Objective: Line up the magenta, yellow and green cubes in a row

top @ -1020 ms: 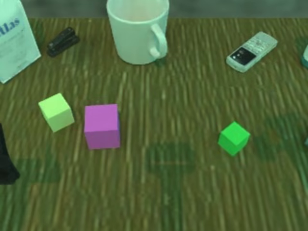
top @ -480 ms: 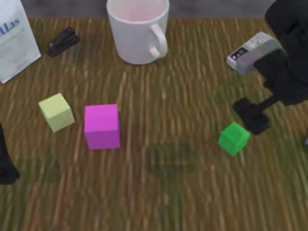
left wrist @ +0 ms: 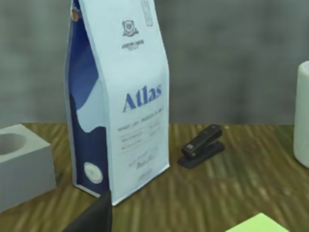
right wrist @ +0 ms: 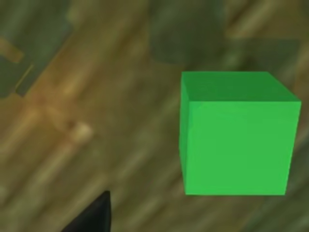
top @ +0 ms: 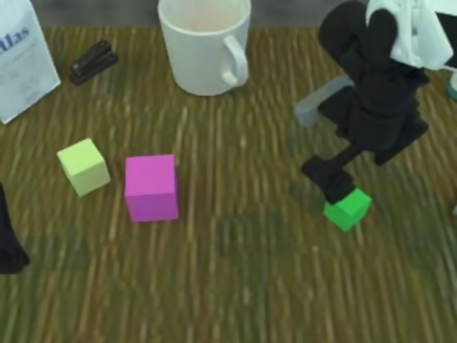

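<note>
— Wood-grain table (top: pixel 235 286) filled the top view from edge to edge, with a grey strip of wall behind it. Where did the cubes lie?

— At the left side, the yellow cube (top: pixel 83 166) sat just beside the magenta cube (top: pixel 151 187), a narrow gap between them. The green cube (top: pixel 348 205) lay well apart from both, over on the right side, turned at an angle to the table edge.

— And the arms?

— The right gripper (top: pixel 330 180) hung over the green cube, its dark tip covering the cube's upper left corner in the top view. The right wrist view showed the green cube (right wrist: pixel 239 135) close below the camera and only a sliver of one dark finger (right wrist: pixel 91 215), so whether the jaws were apart or together could not be told. The left gripper (top: pixel 8 246) was parked at the left edge of the table, and its jaws could not be made out either.

— What else stood on the table?

— A white mug (top: pixel 206 44) at the back, a black stapler (top: pixel 93 62) to its left, and a white-and-blue Atlas bag (top: pixel 21 61) in the back left corner. The left wrist view looked at that bag (left wrist: pixel 120 96), with a grey block (left wrist: pixel 24 164) beside it.
</note>
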